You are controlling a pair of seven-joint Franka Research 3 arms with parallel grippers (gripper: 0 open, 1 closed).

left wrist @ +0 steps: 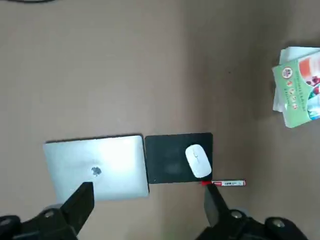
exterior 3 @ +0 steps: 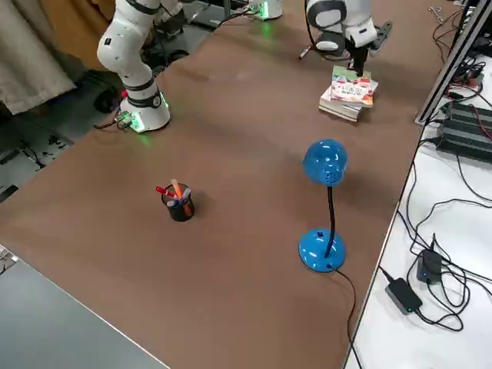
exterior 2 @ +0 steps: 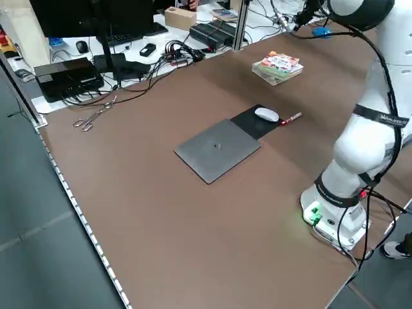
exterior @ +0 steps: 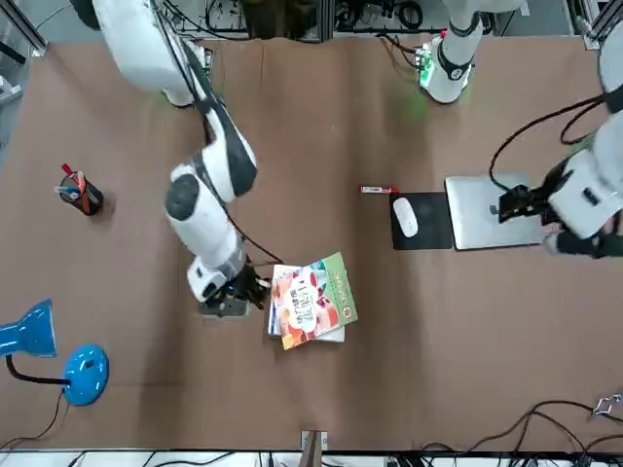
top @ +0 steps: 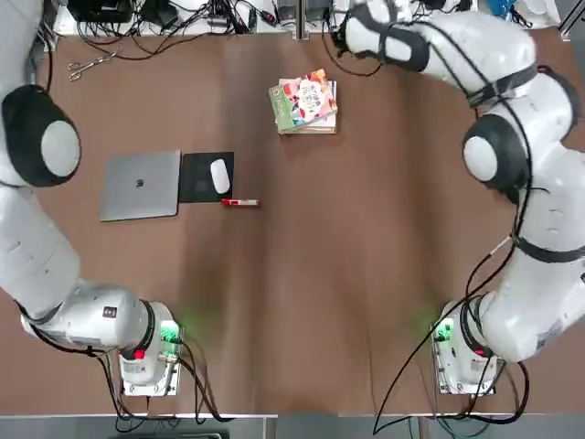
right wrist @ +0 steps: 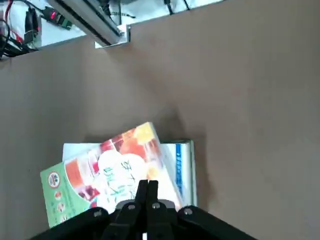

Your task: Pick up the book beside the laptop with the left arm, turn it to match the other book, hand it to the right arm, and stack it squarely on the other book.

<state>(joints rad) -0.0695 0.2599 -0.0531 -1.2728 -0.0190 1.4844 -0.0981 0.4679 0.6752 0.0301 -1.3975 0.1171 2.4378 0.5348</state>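
Observation:
The colourful book [top: 306,99] lies a little askew on top of the other book [right wrist: 183,161], a white one whose edge shows beneath it, at the far middle of the table. My right gripper [right wrist: 147,188] hangs well above the stack at its right side, shut and holding nothing; it also shows in the front view [exterior: 253,290]. The silver laptop [top: 140,186] lies closed at the left. High above the laptop, my left gripper [left wrist: 147,210] is open and empty.
A black mouse pad [top: 196,178] with a white mouse [top: 219,176] lies beside the laptop, and a red marker [top: 240,202] next to it. Scissors [top: 87,66] and cables lie at the far edge. A pen cup [exterior: 80,195] and a blue lamp [exterior: 58,355] stand at the right.

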